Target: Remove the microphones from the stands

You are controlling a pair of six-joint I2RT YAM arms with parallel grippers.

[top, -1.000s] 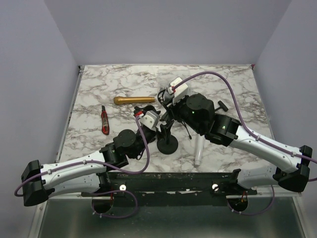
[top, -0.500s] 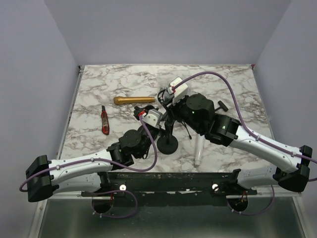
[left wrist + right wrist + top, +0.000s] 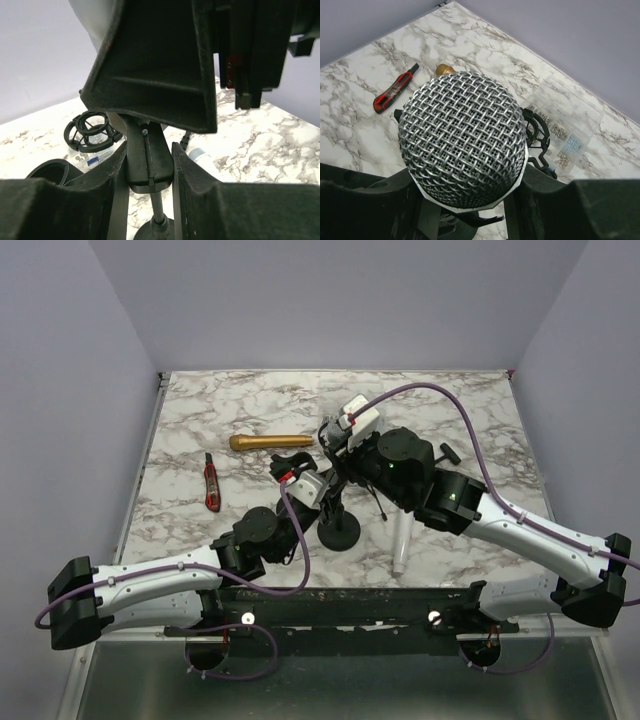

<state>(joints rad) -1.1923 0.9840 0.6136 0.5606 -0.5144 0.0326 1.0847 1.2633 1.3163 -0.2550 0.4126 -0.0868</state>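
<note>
L tool pinches stand neck, prob. to brace it on the bench. R tool clamps microphone below the mesh head, ready to pull. Microphone is not yet out of the clip.

Table: rectangular top in white marble pattern with grey-brown veining, thin pale rim along its left and far edges.
Far wall: plain, matte, pale lilac-grey.
Left wall, right wall: same finish, standing close against the table's sides.
Near edge: black metal rail, with a dull grey sheet below it.
Light: soft, even, shadows faint.
</note>
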